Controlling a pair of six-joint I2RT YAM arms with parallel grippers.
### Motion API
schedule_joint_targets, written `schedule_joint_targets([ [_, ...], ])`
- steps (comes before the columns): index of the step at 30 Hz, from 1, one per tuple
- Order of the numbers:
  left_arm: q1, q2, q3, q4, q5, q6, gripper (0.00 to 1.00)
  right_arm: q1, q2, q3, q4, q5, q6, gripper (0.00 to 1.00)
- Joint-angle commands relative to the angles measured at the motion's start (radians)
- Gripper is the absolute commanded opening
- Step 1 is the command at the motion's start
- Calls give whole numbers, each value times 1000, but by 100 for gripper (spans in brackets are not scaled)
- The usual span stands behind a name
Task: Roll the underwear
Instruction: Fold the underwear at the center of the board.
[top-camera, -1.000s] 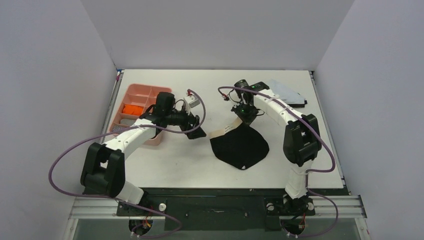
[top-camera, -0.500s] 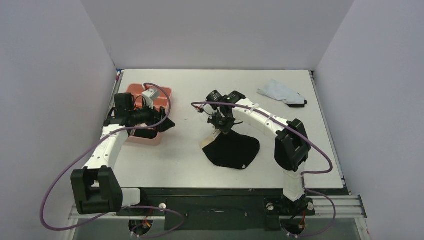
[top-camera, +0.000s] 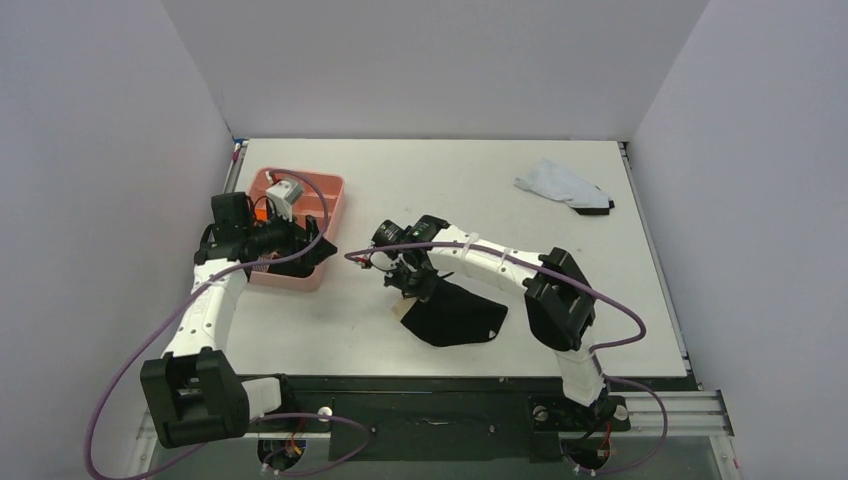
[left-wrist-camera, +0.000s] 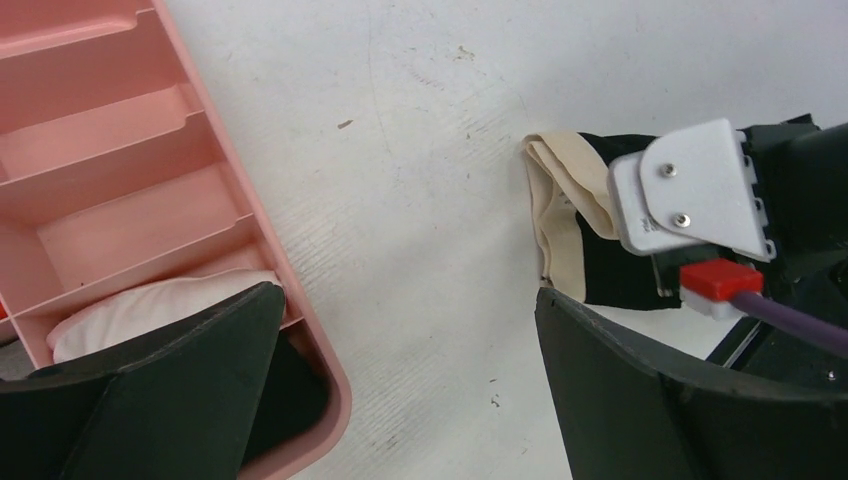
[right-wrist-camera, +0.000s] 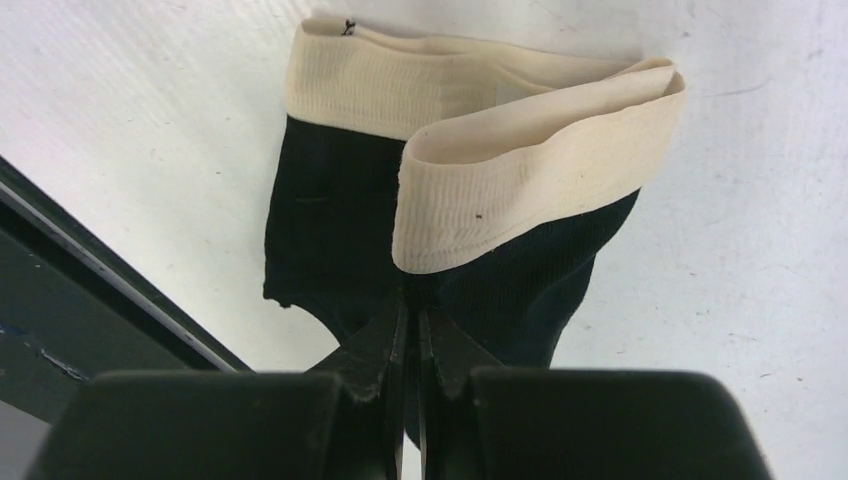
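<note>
Black underwear (right-wrist-camera: 330, 230) pinched by tightly closed right jaws, left jaws wide apart over pink tray (left-wrist-camera: 130, 215) edge, empty

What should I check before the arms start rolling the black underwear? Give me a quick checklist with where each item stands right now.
1. Right gripper shut on the black underwear: ok.
2. Left gripper open and empty: ok.
3. Left gripper at the cloth: not ok. It hovers by the pink tray, apart from the underwear.
4. Cloth lying flat: not ok. The beige waistband is doubled over.
5. How much cloth the pinch holds: cannot tell.
</note>
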Motion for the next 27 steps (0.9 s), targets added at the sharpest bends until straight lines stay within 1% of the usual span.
schedule_joint_targets([
  [1, 15, -22, -11, 43, -72, -20, 97, 35, -4, 18, 15, 9, 25, 0],
  [11, 41, -26, 2, 60, -132, -40, 97, 98, 10, -28, 22, -30, 17, 0],
  [18, 41, -24, 2, 70, -134, -40, 96, 135, -3, -63, -3, -86, -37, 0],
  [24, 44, -20, 11, 69, -136, -35, 97, 142, -4, -84, -43, -110, -100, 0],
  [27, 43, -20, 12, 72, -135, -34, 97, 142, -7, -106, -55, -141, -133, 7],
])
